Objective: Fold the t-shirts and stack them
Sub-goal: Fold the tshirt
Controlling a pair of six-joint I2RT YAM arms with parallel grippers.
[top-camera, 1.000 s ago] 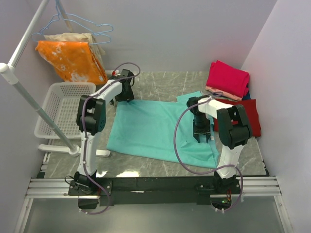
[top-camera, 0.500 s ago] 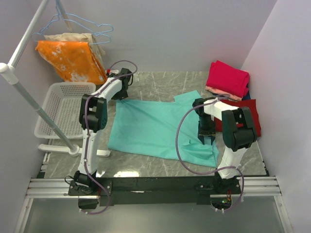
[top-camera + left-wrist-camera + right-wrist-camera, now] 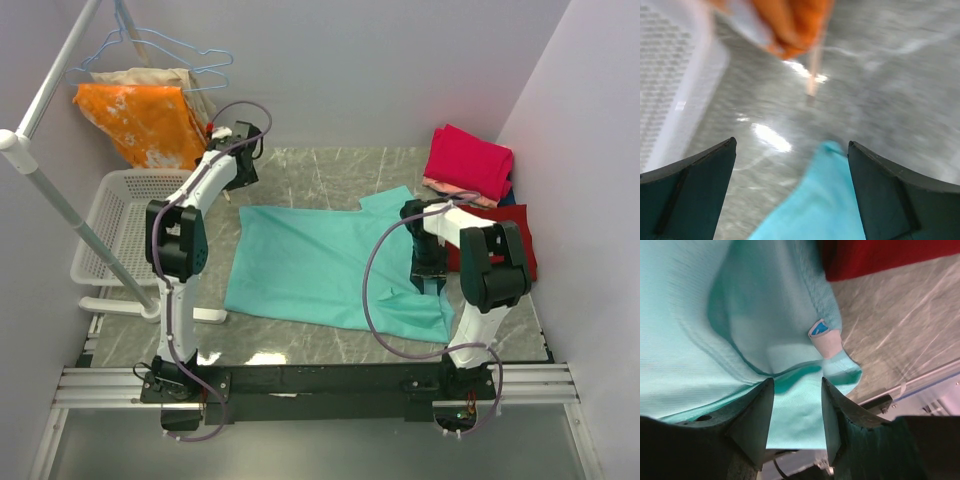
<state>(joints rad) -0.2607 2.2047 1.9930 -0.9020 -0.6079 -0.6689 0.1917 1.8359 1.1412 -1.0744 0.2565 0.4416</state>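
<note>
On grey table (image 3: 330, 170), teal t-shirt (image 3: 320, 265) laid flat at centre, long axis left-right, right end slanted slightly nearer; one sleeve pointed toward far wall. right gripper (image 3: 797, 380) set on its near-right part, fingers partly apart, cloth seen in gap, clamping not determinable. left gripper (image 3: 791, 145) held above far-left corner, fingers spread wide, nothing between. Far right: magenta-pink shirt (image 3: 468, 160) folded atop salmon shirt (image 3: 445, 188), dark red shirt (image 3: 515, 240) beside.

Grey marble table (image 3: 320, 175) bears a teal t-shirt (image 3: 310, 265) and stacked shirts (image 3: 470, 160).
</note>
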